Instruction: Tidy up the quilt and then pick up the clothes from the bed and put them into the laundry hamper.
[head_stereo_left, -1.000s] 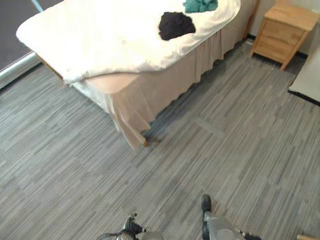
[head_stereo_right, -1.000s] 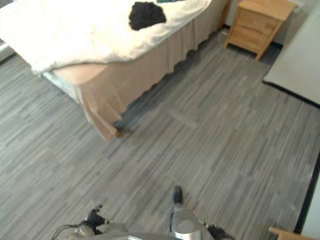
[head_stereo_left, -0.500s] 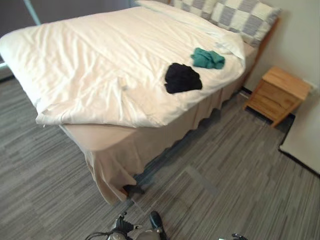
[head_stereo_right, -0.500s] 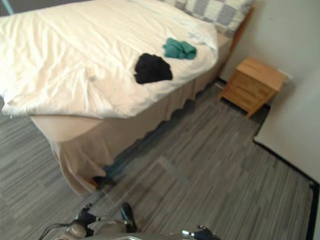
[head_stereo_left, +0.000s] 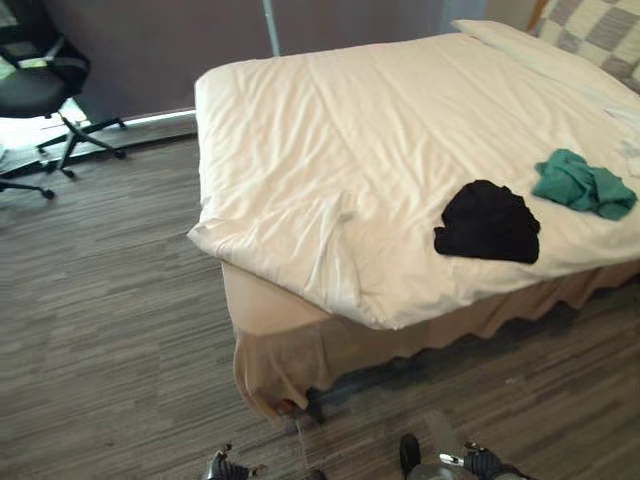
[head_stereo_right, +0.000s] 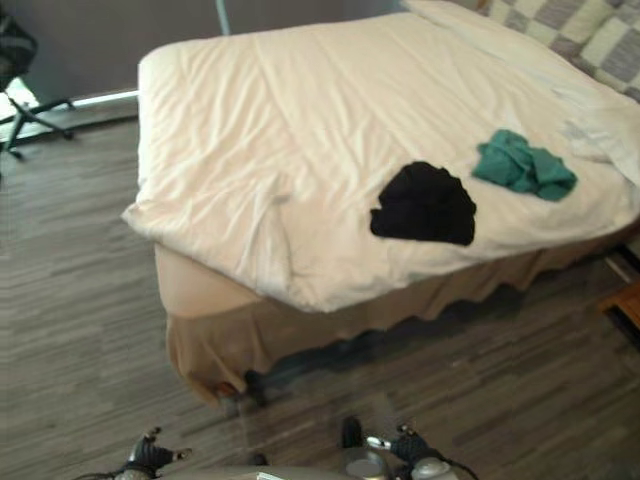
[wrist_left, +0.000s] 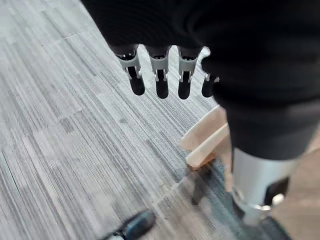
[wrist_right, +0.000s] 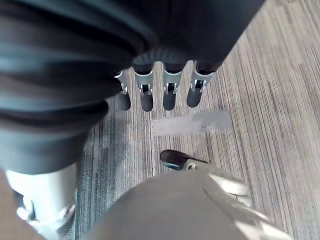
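A white quilt (head_stereo_left: 400, 150) covers the bed, with its near corner (head_stereo_left: 320, 245) rumpled and folded over. A black garment (head_stereo_left: 487, 222) lies on the quilt near the bed's near edge. Just beyond it to the right lies a teal garment (head_stereo_left: 583, 185). In the left wrist view my left hand (wrist_left: 160, 75) hangs over the floor with straight fingers and holds nothing. My right hand (wrist_right: 160, 92) hangs the same way in the right wrist view, open and empty. Both hands are well short of the bed.
A beige bed skirt (head_stereo_left: 300, 360) hangs to the grey striped floor (head_stereo_left: 110, 330). Checked pillows (head_stereo_left: 590, 30) lie at the head of the bed, far right. A black office chair (head_stereo_left: 40, 80) stands at the far left by the dark wall.
The camera has swung left along the bed: the wooden nightstand has left the picture and the office chair has come in. The clothes lie where they were on the quilt.
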